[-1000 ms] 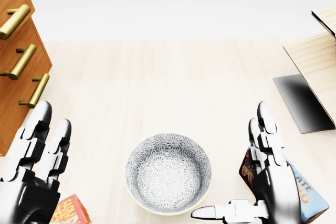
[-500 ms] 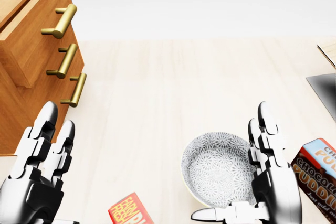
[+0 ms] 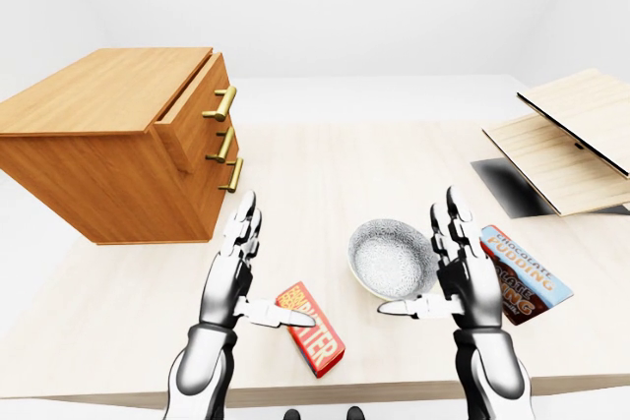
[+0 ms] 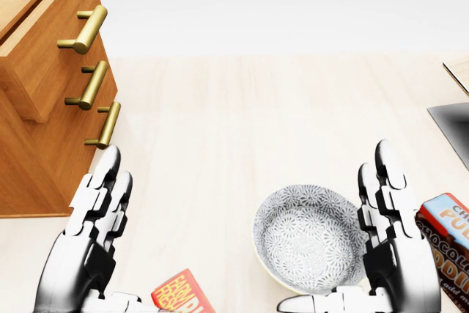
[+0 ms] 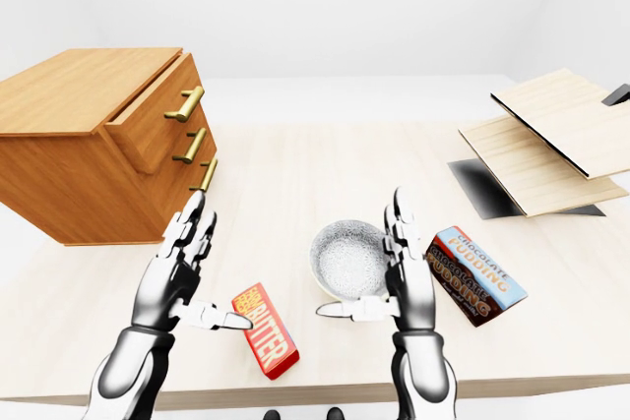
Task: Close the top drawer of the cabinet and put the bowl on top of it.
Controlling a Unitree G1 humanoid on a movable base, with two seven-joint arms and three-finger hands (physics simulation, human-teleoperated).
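Our left hand is hovering spread and empty; the top drawer is jutting out above-left of it, well apart from our right hand.

1 cabinet; 1 bowl; 2 boxes

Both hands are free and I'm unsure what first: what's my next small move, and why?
Probably bring the left hand up to the top drawer face and push: it juts out from the cabinet, and that hand is open and nearest.
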